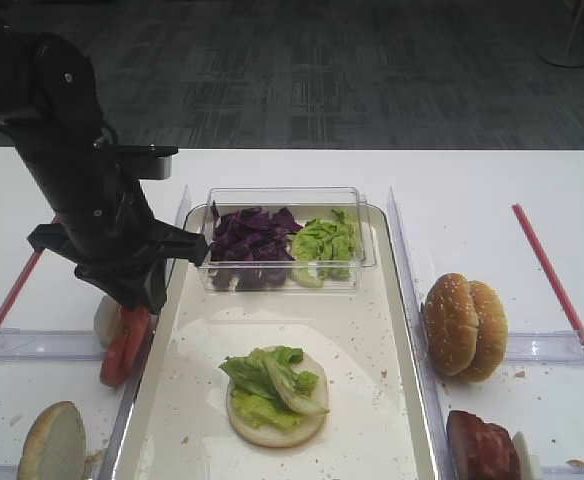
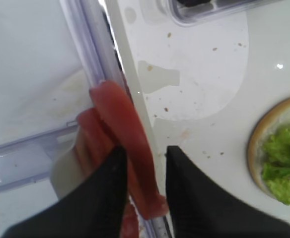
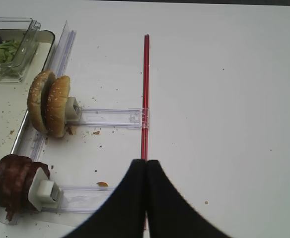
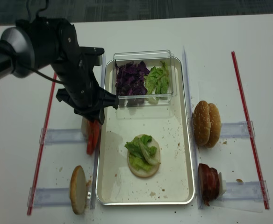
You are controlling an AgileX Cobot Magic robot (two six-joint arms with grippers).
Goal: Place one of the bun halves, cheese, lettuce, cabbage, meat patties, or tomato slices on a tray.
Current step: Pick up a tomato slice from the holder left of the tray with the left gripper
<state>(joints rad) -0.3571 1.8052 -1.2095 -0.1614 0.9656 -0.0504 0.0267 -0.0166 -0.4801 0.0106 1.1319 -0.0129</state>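
Note:
Several tomato slices (image 1: 120,352) stand on edge in a clear holder just left of the tray (image 1: 372,330). My left gripper (image 2: 144,151) reaches down over them, its fingers closed around one tomato slice (image 2: 127,129) at the tray's rim. On the tray lies a bun half (image 1: 275,428) topped with lettuce (image 1: 272,380). My right gripper (image 3: 146,162) is shut and empty above the white table, to the right of the upright bun halves (image 3: 50,103) and the meat patties (image 3: 13,183).
A clear plastic box (image 1: 367,225) at the tray's far end holds purple cabbage (image 1: 252,235) and lettuce (image 1: 324,242). Another bun half (image 1: 54,440) stands at the near left. Red strips (image 1: 557,290) run along both sides of the table. Clear holder rails (image 3: 110,117) lie beside the tray.

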